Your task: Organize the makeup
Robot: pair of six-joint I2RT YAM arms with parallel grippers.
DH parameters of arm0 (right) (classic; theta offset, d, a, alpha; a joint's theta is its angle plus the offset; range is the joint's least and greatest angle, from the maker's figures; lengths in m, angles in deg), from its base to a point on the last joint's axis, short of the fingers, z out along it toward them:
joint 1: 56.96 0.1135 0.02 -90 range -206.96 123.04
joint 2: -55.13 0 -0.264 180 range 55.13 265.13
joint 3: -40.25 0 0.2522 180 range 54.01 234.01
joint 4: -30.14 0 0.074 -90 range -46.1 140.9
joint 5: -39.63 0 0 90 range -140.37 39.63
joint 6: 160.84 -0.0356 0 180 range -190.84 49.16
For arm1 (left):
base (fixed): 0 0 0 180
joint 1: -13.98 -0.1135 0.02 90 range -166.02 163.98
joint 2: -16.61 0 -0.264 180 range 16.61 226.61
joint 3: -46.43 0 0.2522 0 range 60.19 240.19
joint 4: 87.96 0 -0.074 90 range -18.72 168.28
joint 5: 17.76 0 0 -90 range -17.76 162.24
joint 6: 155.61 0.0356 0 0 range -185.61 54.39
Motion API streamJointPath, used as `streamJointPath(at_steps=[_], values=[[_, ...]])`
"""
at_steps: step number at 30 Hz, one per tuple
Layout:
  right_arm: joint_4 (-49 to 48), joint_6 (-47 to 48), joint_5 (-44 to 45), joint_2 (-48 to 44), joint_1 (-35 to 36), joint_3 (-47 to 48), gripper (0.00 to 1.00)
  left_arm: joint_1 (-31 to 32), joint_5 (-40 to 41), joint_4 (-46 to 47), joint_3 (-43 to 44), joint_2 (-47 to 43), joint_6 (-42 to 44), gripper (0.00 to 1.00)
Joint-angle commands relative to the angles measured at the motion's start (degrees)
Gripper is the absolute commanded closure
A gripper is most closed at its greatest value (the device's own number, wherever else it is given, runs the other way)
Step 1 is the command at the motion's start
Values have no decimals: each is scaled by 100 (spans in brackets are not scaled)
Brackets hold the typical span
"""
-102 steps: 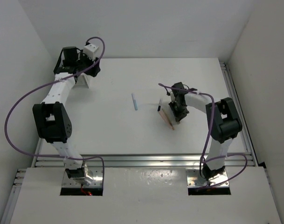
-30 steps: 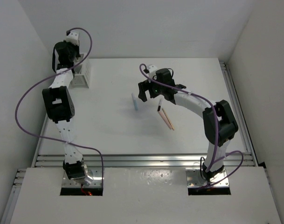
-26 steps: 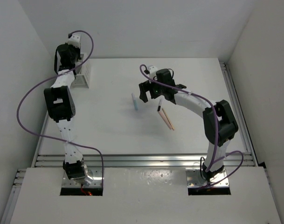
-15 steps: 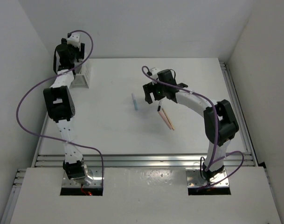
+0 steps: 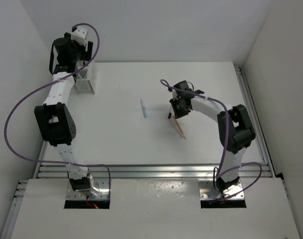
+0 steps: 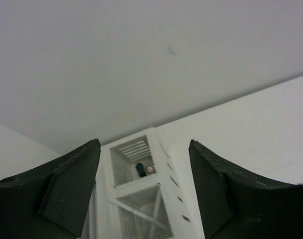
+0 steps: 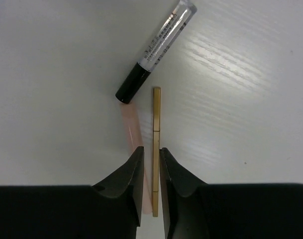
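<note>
Right claw (image 7: 151, 152) slightly open above gold stick (image 7: 156, 114), lower centre; left claw (image 6: 144, 164) released above white slatted box (image 5: 85, 82), overhead frame's upper left.

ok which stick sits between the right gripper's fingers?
The thin gold stick; the peach-pink stick lies beside it, partly outside the gap, the black-capped clear tube beyond.

White slatted box (image 5: 86, 82) at the table's (image 5: 116, 144) far-left corner.

The white counter (image 5: 116, 144) carries a white slatted box (image 5: 85, 79) at its far left, a light blue stick (image 5: 143, 108) near the middle, and right of it a peach-pink stick (image 7: 130, 124), thin gold stick (image 7: 155, 114) and black-capped clear tube (image 7: 156, 50) lying close together.
</note>
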Motion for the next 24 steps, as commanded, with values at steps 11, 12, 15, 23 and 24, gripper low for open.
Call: streamJointPath(at_steps=[11, 12, 15, 23, 24], values=[[292, -233, 119, 192, 49, -324, 82, 414, -249, -1037, -973, -829, -28, 22], [249, -250, 128, 166, 31, -369, 82, 414, -249, -1037, -973, -829, -28, 22], [205, -321, 58, 183, 49, -571, 82, 414, -249, -1037, -973, -829, -28, 22], [388, -514, 637, 175, 40, -773, 82, 414, -249, -1037, -973, -829, -81, 22], [424, -532, 699, 201, 40, -773, 82, 414, -249, -1037, -973, -829, -81, 22]])
